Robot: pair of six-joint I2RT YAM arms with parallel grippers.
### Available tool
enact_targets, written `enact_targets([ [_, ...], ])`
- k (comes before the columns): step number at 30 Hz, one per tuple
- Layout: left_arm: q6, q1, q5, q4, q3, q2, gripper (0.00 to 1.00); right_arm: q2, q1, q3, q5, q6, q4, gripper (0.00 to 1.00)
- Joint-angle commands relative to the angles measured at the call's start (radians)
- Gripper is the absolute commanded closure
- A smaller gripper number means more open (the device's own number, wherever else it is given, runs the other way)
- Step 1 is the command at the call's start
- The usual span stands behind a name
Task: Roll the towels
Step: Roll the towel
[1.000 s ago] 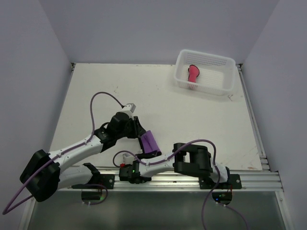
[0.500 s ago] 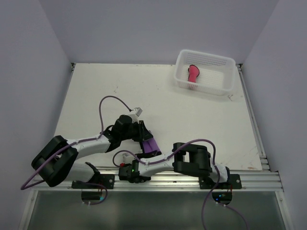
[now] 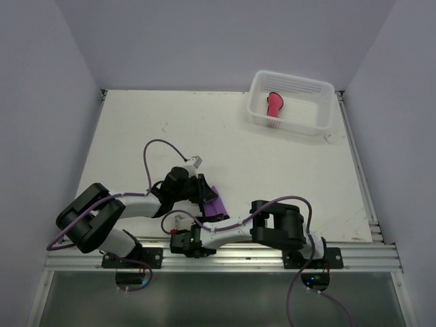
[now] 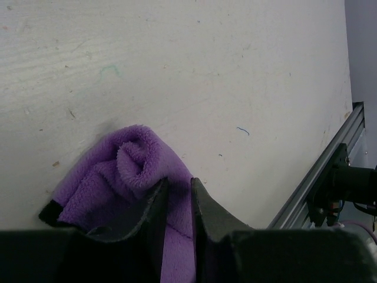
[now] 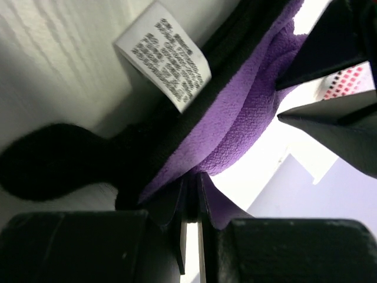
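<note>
The purple towel (image 3: 216, 205) lies bunched near the table's front edge, between my two grippers. In the left wrist view it is a loose roll (image 4: 132, 168) with a black edge, and my left gripper (image 4: 177, 184) is shut on a fold of it. My left gripper (image 3: 204, 193) comes at the towel from the left. My right gripper (image 3: 204, 219) reaches in from the front. It (image 5: 192, 180) pinches the towel's purple edge (image 5: 235, 127) beside the black trim (image 5: 53, 159) and white label (image 5: 166, 55). The pink-red towel (image 3: 274, 103) lies rolled in the basket.
The white perforated basket (image 3: 322, 122) stands at the back right of the table. The aluminium rail (image 3: 272, 253) with both arm bases runs along the front edge, right in front of the towel; it shows as a rail (image 4: 321, 174) at the right of the left wrist view.
My left arm has swung in toward the front and right onto the purple towel, its jaws narrowing on the cloth. The towel has bunched up. The right arm has barely shifted.
</note>
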Motion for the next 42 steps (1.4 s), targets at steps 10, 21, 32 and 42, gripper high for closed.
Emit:
enact_targets([
  [10,0.009,0.005,-0.105,-0.009,-0.047,0.034,0.75,-0.144,-0.030,-0.128,-0.281,0.251,0.303,0.84],
  [21,0.009,0.005,-0.140,0.002,-0.062,0.050,0.81,-0.332,-0.030,-0.177,-0.223,0.309,0.298,0.75],
  [32,0.006,0.005,-0.137,0.030,-0.070,0.073,0.83,-0.444,-0.031,-0.261,-0.220,0.396,0.291,0.64],
  [42,0.006,0.005,-0.138,0.039,-0.074,0.078,0.86,-0.720,-0.043,-0.370,-0.226,0.478,0.343,0.64],
])
